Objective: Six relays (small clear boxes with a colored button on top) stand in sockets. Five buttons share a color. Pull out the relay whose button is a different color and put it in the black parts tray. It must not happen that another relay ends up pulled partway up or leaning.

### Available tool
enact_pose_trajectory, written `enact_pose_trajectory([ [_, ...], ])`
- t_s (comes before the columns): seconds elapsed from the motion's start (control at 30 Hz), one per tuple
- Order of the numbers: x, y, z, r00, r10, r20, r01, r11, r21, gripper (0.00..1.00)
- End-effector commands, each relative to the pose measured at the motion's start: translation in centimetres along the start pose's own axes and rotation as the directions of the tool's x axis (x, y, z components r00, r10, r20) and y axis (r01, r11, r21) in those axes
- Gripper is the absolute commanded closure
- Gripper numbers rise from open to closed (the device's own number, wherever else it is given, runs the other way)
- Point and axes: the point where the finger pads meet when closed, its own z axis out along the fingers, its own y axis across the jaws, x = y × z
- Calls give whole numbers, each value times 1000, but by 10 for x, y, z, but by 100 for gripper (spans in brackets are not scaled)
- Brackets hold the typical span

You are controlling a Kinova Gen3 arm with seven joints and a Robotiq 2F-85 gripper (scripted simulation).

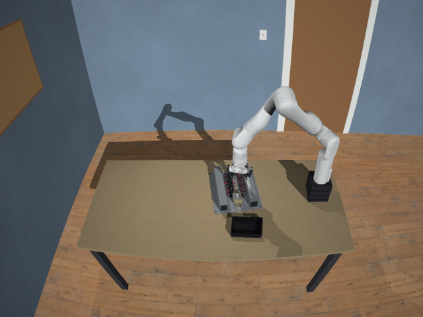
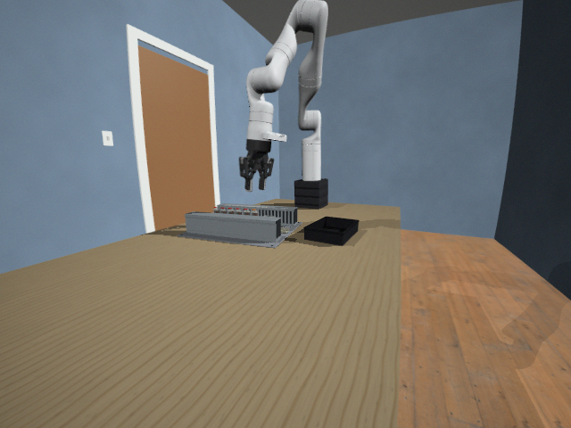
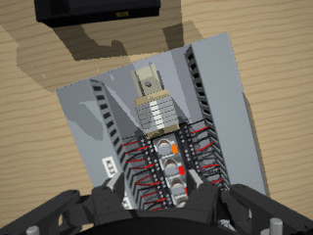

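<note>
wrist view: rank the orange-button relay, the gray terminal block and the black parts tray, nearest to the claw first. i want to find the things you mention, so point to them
1. orange-button relay [image 3: 165,147], just ahead of the claw [image 3: 155,181] [image 2: 255,189], at the row's end
2. gray terminal block [image 3: 163,117], right beyond that relay
3. black parts tray [image 3: 98,14] [image 1: 246,234] [image 2: 322,234], off the panel, top left
</note>
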Motion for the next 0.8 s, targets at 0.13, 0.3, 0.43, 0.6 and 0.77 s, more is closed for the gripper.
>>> enact_pose_trajectory([
  [0.13, -20, 10, 4, 999, -27, -22, 27, 1000, 6, 39],
  [0.3, -30, 15, 6, 997, -63, -39, 64, 998, 8, 39],
  [0.43, -34, 18, 6, 996, -77, -45, 78, 997, 8, 39],
  [0.6, -44, 23, 8, 992, -112, -62, 112, 994, 6, 39],
  [0.77, -54, 28, 9, 987, -144, -77, 144, 990, 2, 39],
])
